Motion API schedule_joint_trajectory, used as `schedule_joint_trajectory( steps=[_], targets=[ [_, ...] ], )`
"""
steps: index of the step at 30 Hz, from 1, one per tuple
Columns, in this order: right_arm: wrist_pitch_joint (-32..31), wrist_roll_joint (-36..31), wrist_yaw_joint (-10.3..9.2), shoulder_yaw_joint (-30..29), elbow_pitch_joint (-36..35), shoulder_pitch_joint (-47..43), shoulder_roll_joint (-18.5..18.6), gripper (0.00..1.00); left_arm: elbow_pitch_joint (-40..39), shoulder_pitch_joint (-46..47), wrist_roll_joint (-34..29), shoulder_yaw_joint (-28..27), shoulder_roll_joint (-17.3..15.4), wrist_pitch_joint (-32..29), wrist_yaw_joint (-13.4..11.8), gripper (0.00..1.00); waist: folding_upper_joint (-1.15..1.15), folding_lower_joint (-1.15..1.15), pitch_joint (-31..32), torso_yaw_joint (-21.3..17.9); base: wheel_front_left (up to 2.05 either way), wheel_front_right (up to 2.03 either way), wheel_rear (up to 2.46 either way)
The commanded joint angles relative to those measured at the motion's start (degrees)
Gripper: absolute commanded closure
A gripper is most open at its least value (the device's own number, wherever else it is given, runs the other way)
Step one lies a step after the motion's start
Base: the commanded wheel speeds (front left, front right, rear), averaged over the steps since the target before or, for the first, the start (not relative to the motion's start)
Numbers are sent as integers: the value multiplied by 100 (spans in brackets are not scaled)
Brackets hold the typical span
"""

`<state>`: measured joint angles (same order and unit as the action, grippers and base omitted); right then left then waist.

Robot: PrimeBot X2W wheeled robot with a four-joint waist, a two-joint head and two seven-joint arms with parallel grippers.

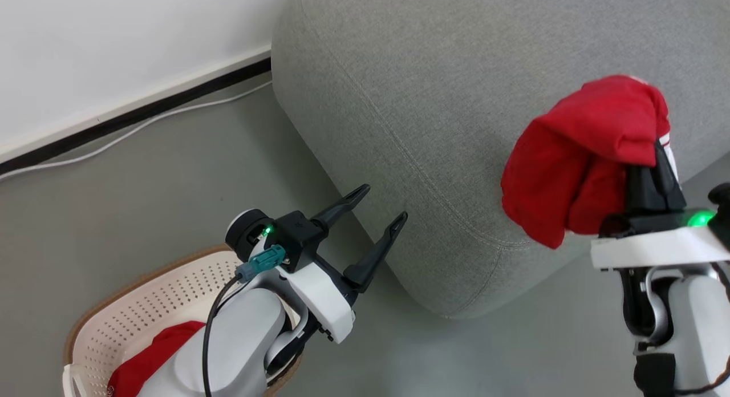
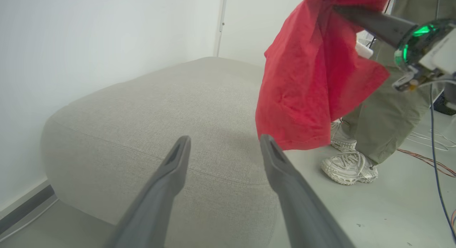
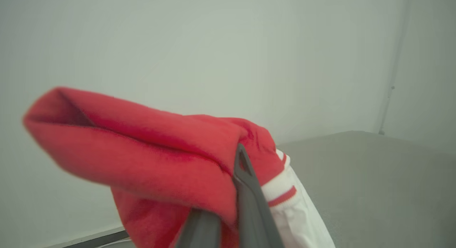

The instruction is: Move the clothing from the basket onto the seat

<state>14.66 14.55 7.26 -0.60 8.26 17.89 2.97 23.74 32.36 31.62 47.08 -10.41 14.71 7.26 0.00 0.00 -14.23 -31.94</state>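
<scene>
The right claw (image 1: 657,157) was pinched shut on a red garment (image 1: 570,157). Its dark fingers were buried in a bunched fold, with a white cuffed panel beside them in the right wrist view. The cloth drooped in a loose bundle below the grip. It hung in the air by the near edge of the grey seat (image 1: 410,89) and did not appear to rest on it.

Judging from this, the step in hand was the carry-over before the drop. To do it well, the claw should travel further over the middle of the cushion. A release at the rounded edge would likely let the hanging weight drag the piece onto the floor. Lowering until the fabric pooled on the cushion, and only then spreading the fingers, would keep it there.

The left claw (image 1: 384,202) stood wide and empty, pointing at the seat's corner, above the basket (image 1: 171,294). A second red piece (image 1: 154,351) lay in that basket. A person's shoes (image 2: 347,168) stood close beside the seat, so the swing wanted care.
</scene>
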Motion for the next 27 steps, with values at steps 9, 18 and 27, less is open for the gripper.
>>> schedule_joint_trajectory(
  steps=[9, 18, 27],
  targets=[
    [34, -211, 23, -313, -3, 1264, 209, 100, -516, 517, -241, -177, -377, 29, 23, 0, 0, 0, -956, 157, 0, 0, 0],
    [34, -757, 23, -1016, 495, 2273, 637, 100, -664, 904, -248, 65, -693, 29, 23, 0, 0, 0, -1825, 451, 0, 0, 0],
    [34, -1142, 23, -1402, 1576, 3349, 1108, 100, -707, 1152, -226, 277, -971, 29, 23, 0, 0, 0, -2445, 593, 0, 0, 0]
  ],
)
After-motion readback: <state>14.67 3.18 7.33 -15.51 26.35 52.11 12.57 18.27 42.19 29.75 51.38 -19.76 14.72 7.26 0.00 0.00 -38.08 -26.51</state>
